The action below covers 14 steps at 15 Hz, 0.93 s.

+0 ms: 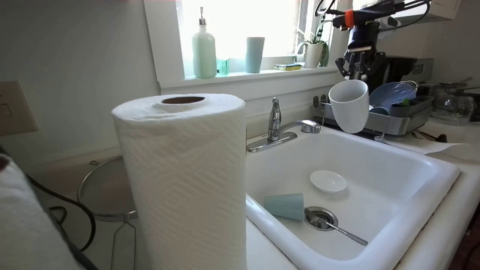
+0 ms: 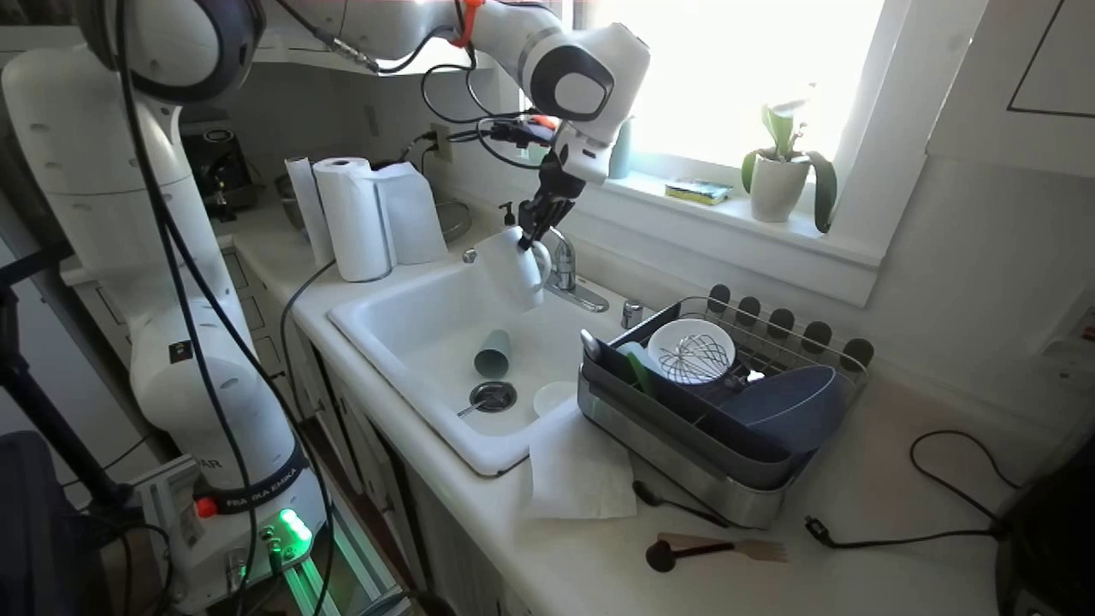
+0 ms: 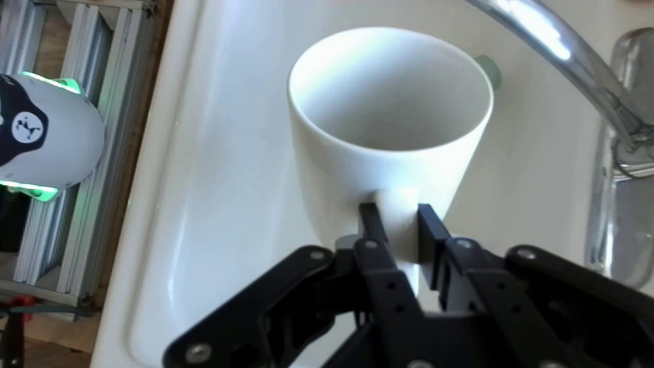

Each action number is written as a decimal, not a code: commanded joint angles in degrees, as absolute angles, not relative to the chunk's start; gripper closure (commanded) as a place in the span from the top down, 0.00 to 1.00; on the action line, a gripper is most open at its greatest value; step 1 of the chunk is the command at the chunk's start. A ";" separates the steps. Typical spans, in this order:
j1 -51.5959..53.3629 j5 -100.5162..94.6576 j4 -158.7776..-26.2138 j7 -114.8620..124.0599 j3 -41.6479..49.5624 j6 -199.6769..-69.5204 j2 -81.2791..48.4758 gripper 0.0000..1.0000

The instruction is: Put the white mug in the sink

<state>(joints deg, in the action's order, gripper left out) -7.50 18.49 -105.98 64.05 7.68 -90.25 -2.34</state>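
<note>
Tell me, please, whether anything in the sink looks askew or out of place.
Mildly odd: in the sink, a pale teal tumbler lies on its side instead of standing, and a fork lies partly over the drain, where it might snag.

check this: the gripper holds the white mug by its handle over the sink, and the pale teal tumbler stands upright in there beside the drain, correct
Not upright: the pale teal tumbler lies on its side beside the drain, as both exterior views show. The rest is right: the gripper has the white mug by its handle over the sink.
</note>
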 commanded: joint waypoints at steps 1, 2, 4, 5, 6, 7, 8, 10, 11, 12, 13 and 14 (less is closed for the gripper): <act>-9.30 23.42 -107.68 58.26 9.21 -83.78 -5.07 0.05; -9.65 24.83 -108.20 58.02 9.53 -82.73 -6.33 0.05; -10.22 25.30 -108.59 56.90 10.22 -81.82 -8.58 0.05; -9.20 22.62 -109.08 58.56 9.91 -84.34 -7.59 0.21; -9.40 22.77 -109.24 57.85 10.18 -84.33 -8.71 0.21; -9.51 22.82 -109.24 57.52 10.35 -84.33 -9.55 0.21; -9.53 22.88 -109.20 57.41 10.40 -84.33 -9.96 0.21; -9.50 23.00 -109.12 57.40 10.38 -84.33 -9.98 0.21; -9.50 23.03 -109.07 57.40 10.38 -84.33 -9.92 0.21; -9.50 23.05 -109.06 57.40 10.38 -84.33 -9.87 0.05; -9.33 24.34 -109.88 56.87 10.14 -86.56 -10.03 0.05; -9.28 25.82 -110.35 57.02 9.94 -86.68 -10.50 0.05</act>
